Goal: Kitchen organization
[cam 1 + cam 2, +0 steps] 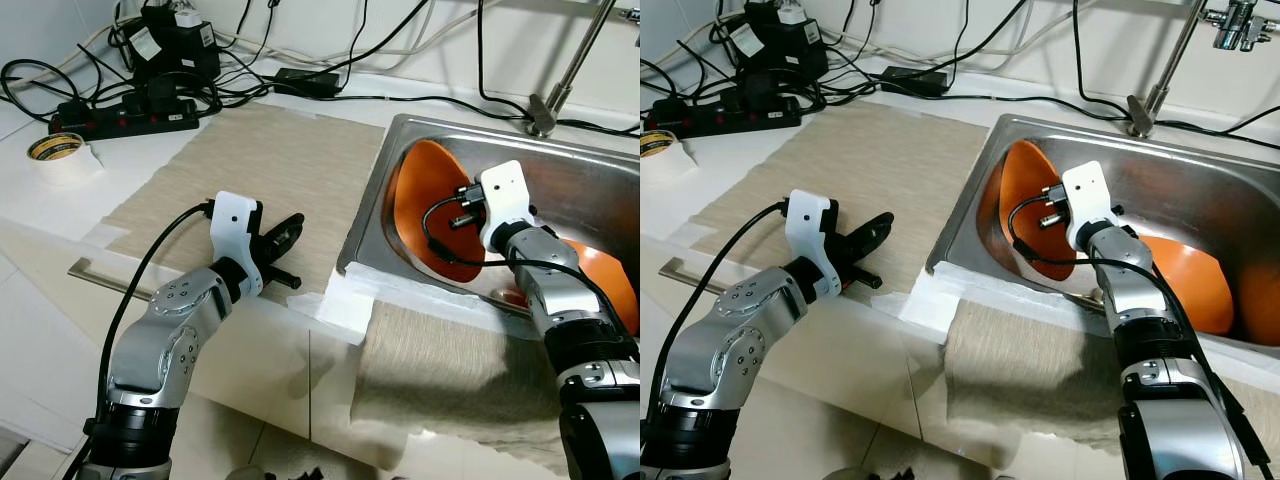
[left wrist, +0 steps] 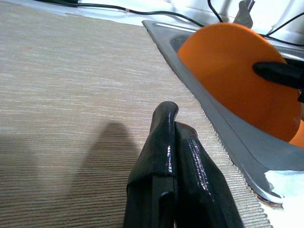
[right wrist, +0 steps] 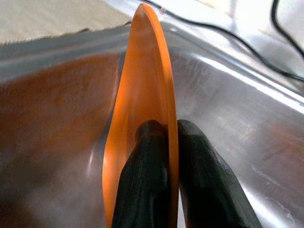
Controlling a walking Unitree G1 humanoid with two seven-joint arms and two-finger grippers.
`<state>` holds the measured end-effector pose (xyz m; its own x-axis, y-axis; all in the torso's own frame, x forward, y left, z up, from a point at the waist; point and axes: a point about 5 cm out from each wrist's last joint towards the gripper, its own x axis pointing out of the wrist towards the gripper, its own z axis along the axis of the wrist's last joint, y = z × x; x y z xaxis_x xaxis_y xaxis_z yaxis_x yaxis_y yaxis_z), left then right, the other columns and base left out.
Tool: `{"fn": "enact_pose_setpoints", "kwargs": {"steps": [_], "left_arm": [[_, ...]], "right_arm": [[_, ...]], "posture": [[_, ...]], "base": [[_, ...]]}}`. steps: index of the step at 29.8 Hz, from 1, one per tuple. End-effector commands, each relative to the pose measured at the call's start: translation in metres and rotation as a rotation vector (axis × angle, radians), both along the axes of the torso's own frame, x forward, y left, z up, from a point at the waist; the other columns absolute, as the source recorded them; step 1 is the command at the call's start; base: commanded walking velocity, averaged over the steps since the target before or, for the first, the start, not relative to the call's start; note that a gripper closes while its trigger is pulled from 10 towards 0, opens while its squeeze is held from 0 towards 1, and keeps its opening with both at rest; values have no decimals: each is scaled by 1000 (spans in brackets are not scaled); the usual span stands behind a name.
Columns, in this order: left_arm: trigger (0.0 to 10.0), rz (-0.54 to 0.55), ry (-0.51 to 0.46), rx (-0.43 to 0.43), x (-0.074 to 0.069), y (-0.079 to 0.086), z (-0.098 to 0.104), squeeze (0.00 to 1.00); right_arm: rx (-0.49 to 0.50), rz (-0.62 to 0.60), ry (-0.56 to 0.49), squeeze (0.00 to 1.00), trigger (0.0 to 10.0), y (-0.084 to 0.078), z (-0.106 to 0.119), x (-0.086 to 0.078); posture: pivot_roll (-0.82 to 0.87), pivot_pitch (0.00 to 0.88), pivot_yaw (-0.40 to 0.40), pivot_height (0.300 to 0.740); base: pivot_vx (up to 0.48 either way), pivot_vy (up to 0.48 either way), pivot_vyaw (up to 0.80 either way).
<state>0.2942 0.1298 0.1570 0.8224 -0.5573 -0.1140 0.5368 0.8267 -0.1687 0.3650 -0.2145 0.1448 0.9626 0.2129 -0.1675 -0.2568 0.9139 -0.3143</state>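
Two tools are at work near the worktop's front edge. The left tool (image 1: pixel 287 232) hovers with its black fingers pressed together and nothing between them, over the beige ribbed cloth mat (image 1: pixel 240 160) just beside the sink's left rim. The right tool (image 3: pixel 168 142) is clamped on the rim of a round, thin orange plastic plate (image 1: pixel 430 205), one finger on each face, and holds it on edge against the left wall of the stainless steel sink (image 1: pixel 600 190). The plate looks light, stiff and smooth, likely slippery if wet; its rim seems the only good place to take hold, and a narrow pinch there could let it swing. It is plain glossy orange, shallow, unmarked. Further right in the basin lies a second orange dish (image 1: pixel 1190 285).
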Motion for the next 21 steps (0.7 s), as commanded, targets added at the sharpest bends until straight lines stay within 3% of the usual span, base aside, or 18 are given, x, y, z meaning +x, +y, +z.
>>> {"fn": "enact_pose_setpoints", "kwargs": {"steps": [1, 11, 12, 14, 15, 21], "left_arm": [[10000, -1, -5, 11, 1, 2, 3, 0], [10000, -1, -5, 19, 1, 4, 4, 0], [10000, -2, -6, 21, 2, 4, 4, 0], [10000, -3, -6, 21, 1, 3, 4, 0], [10000, -3, -6, 22, 1, 4, 4, 0], [10000, -5, -5, 26, 1, 4, 4, 0]], "right_arm": [[-14, 14, 19, 1000, 0, 1, 0, 2], [-42, 40, 85, 1000, 0, 7, -15, -1], [-59, 48, 112, 1000, 4627, 10, -23, -3], [-69, 47, 124, 1000, 4627, 11, -26, -4], [-85, 66, 141, 1000, 10000, 15, -32, -6], [-134, 146, 175, 1000, 10000, 27, -44, -12]], "posture": [[16, 31, 30, 728], [15, 40, 35, 728], [15, 43, 36, 728], [16, 43, 36, 728], [18, 46, 37, 728], [21, 49, 40, 728]], "base": [[0, 0, 0], [0, 0, 0], [0, 0, 0], [0, 0, 0], [0, 0, 0], [0, 0, 0]]}}
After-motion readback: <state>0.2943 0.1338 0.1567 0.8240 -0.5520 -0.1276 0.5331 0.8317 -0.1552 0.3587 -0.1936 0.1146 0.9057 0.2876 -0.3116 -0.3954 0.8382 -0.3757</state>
